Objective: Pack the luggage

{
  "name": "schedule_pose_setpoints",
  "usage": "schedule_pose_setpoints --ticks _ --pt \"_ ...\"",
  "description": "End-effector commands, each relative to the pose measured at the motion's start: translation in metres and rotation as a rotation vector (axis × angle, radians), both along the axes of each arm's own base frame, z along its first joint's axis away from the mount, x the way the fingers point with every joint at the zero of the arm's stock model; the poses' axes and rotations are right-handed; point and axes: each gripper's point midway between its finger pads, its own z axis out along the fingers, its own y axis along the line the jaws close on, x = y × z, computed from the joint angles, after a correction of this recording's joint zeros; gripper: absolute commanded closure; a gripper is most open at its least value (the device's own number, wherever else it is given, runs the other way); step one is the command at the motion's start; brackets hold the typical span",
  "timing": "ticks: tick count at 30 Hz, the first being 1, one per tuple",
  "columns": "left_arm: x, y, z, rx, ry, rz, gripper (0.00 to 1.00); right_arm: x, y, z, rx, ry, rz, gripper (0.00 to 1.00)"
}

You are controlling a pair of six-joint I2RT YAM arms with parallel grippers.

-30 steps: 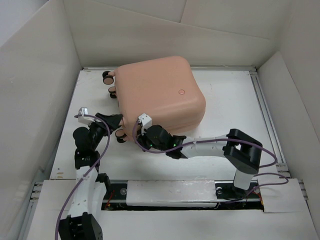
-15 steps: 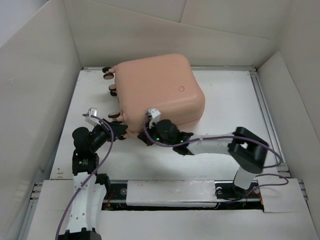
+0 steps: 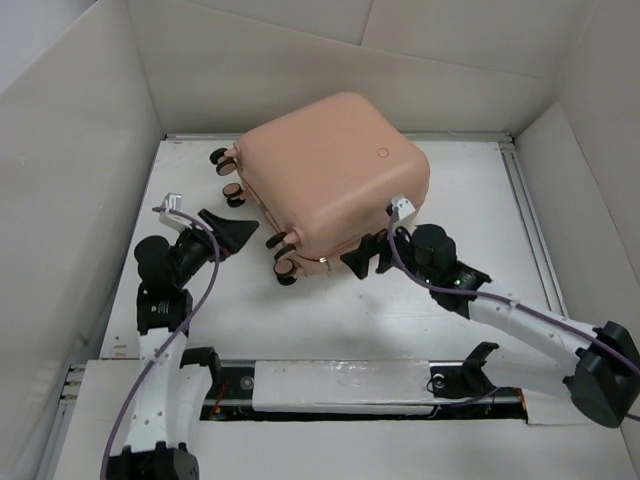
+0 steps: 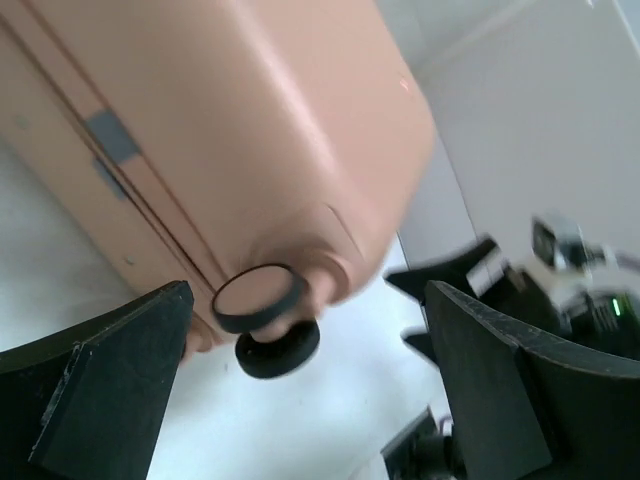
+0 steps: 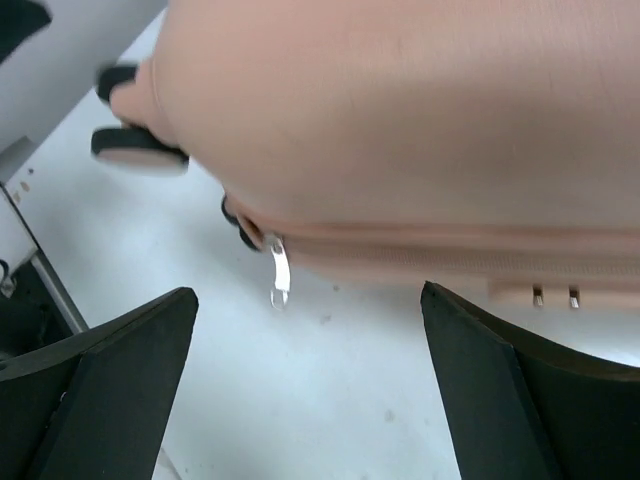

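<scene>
You have the luggage (image 3: 335, 170) lying on the table (image 3: 460, 210), toward its far side, its wheels (image 3: 280, 245) facing left. Your left gripper (image 3: 240, 235) sits just left of the nearest wheels. Your right gripper (image 3: 358, 258) sits just right of them, at the luggage's near edge.

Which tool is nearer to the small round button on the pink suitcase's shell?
Right. The right tool sits open at the suitcase's near edge, on the button's side; the left tool is open beside the wheels, clearly farther away.
</scene>
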Motion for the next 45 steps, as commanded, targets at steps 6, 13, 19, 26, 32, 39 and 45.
schedule_pose_setpoints --ticks 6,13,19,26,32,39,45 --pt "0.098 0.057 -0.017 -0.131 0.129 0.316 0.01 -0.031 -0.037 -0.004 -0.003 -0.044 -0.028 0.57" --pt "0.165 0.076 0.001 -0.154 0.089 0.378 0.01 -0.076 -0.031 -0.012 0.044 -0.062 0.080 0.73" --pt "0.223 0.082 -0.004 -0.171 0.097 0.340 0.01 -0.094 -0.027 -0.026 0.039 -0.041 0.135 0.39" --pt "0.276 0.090 -0.030 -0.221 0.207 0.357 0.01 -0.108 -0.024 -0.041 0.021 -0.030 0.168 0.28" --pt "0.306 0.083 -0.027 -0.248 0.191 0.327 0.01 -0.107 -0.026 -0.040 0.037 -0.046 0.159 0.27" --pt "0.300 0.057 -0.027 -0.370 0.126 0.207 0.74 -0.103 -0.016 -0.044 0.056 -0.014 0.149 0.33" --pt "0.263 0.055 -0.015 -0.411 0.080 0.171 1.00 -0.102 -0.003 -0.043 0.128 0.027 0.137 0.59"
